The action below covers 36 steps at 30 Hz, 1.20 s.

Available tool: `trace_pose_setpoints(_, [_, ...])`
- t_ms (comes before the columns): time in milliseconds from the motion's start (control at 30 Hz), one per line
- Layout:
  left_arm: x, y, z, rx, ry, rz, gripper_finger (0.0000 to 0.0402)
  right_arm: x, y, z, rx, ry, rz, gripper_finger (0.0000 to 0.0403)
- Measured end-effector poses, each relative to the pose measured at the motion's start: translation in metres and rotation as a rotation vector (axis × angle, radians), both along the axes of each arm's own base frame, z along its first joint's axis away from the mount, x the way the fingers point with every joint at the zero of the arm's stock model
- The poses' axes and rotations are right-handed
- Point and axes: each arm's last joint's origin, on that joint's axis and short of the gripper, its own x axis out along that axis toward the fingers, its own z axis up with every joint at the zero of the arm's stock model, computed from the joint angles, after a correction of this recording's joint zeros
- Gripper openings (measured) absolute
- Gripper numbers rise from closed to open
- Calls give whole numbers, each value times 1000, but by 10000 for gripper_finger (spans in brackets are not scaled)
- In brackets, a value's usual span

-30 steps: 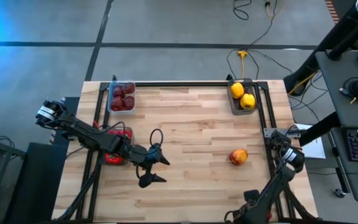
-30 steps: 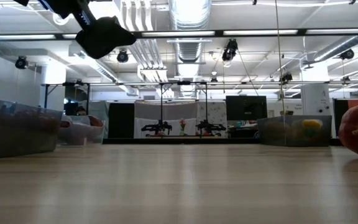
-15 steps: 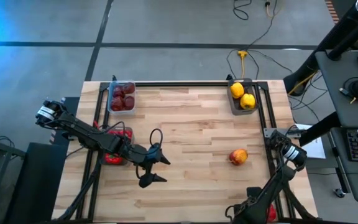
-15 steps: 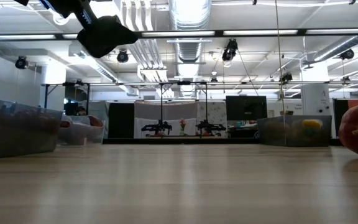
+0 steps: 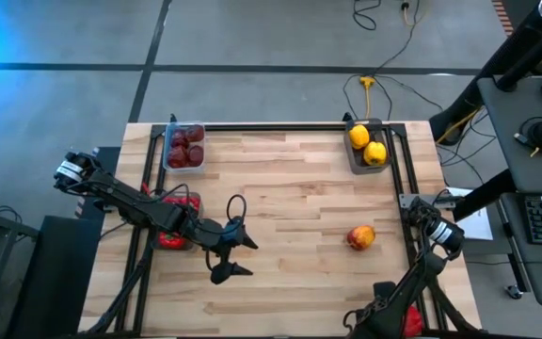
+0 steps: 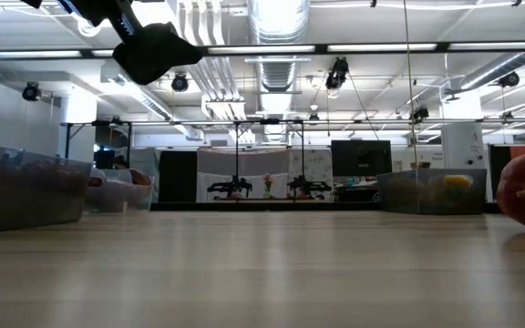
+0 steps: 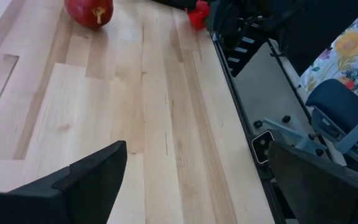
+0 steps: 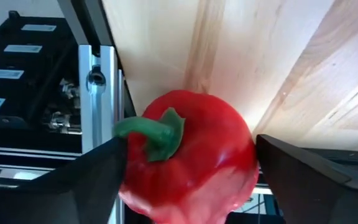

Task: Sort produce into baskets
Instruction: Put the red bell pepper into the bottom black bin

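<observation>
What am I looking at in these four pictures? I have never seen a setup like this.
This is a robot with two dark arms working at a wooden table. One picture looks straight down from above, one looks level across the tabletop, and the other two come from a camera on each arm's wrist. At the table's corners stand small bins: one with dark red fruit, one with yellow fruit, and one with red pieces partly under the left arm. An orange-red fruit lies loose on the table. The left gripper is open and empty above the wood. The right gripper, at the near right corner, is at a red pepper; whether it grips it is unclear.
</observation>
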Motion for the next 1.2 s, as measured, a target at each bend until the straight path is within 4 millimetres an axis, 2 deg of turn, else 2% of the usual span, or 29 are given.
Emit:
trace_pose_setpoints(233, [0, 1, 1, 27, -16, 33, 372, 0, -1, 0, -9, 2, 2, 254])
trace_pose_setpoints(333, [-1, 2, 4, 32, -31, 37, 372, 1, -2, 1, -7, -3, 1, 227])
trace_pose_setpoints(633, [-9, 6, 16, 42, -68, 36, 372, 1, -2, 4, 7, -29, 29, 228])
trace_pose_setpoints(767, [-11, 7, 16, 59, -52, 53, 372, 7, -8, 11, 41, -52, 32, 225])
trace_pose_setpoints(967, [-15, 9, 10, 93, 20, 53, 372, 39, -35, 40, 34, -219, -26, 229])
trace_pose_setpoints(1200, [-31, 10, 11, 134, 98, 27, 372, 101, -93, 66, -46, -530, -207, 228])
